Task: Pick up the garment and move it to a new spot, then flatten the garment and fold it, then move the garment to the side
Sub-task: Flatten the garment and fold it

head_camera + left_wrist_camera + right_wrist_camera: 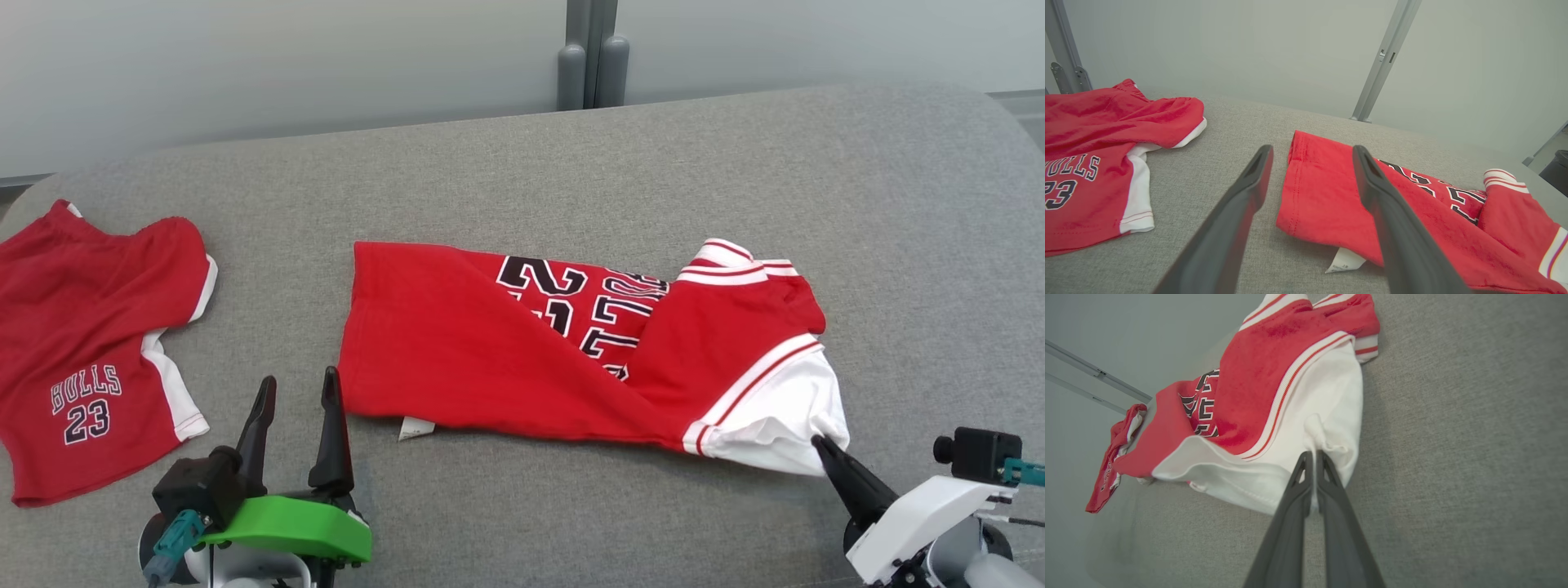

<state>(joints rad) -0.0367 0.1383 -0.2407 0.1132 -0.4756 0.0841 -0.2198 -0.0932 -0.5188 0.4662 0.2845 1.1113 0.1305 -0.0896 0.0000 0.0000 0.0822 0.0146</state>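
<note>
I see the jersey (490,351) lying rumpled and folded over itself in the middle of the grey worktop (571,163). Its black number print is half covered, and a white label (415,428) pokes out from under its near edge. My right claw (1312,455) is clamped tight on a pinch of the jersey's white cloth at its right end. My left claw (299,377) stands wide open with nothing in it, just beside the jersey's left hem; I cannot tell whether it touches the cloth. Red shorts (82,327) lie apart at the far left.
</note>
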